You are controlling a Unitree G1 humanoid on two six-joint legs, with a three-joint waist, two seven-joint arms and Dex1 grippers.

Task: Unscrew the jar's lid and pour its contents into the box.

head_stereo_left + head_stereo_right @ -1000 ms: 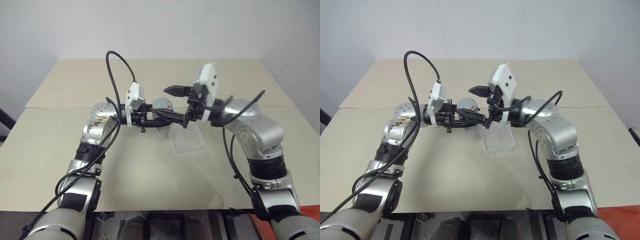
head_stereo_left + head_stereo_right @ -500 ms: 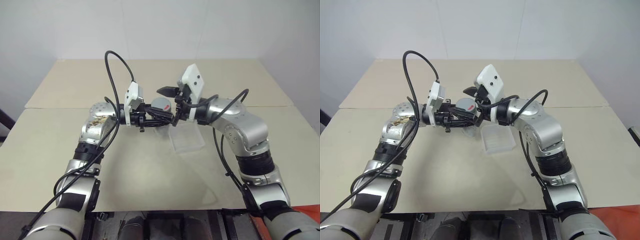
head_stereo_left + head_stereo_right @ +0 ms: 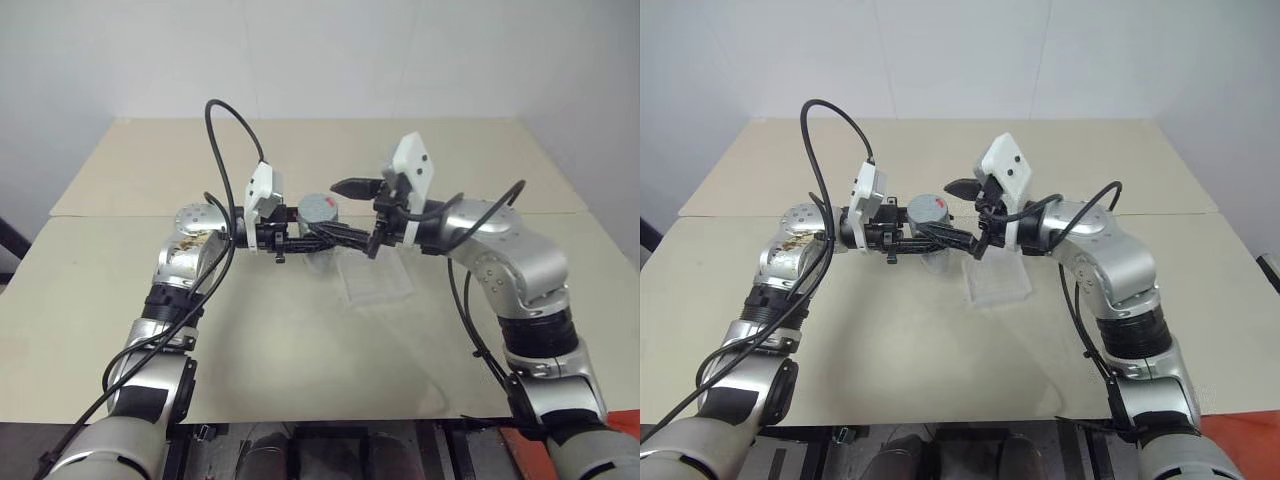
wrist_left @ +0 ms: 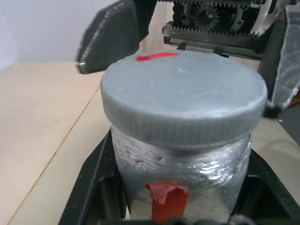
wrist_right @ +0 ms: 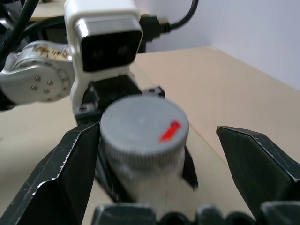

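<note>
While the left gripper (image 3: 318, 240) is reaching in level from the left, its fingers are clamping the jar (image 4: 180, 185) around its body, holding it upright above the beige worktop (image 3: 300, 340). The grey lid (image 4: 183, 96) is sitting on top of the jar, a red mark on its upper face and a strip of red tape showing on the jar's wrapped side. The right gripper (image 3: 352, 210) is hanging just beside the lid with its black fingers (image 5: 255, 161) spread wide, one on each side of the cap and apart from it, gripping nothing. The clear plastic box (image 3: 375, 283) is lying on the worktop just below and to the right of the jar; whether it has anything inside is hard to make out from here.
</note>
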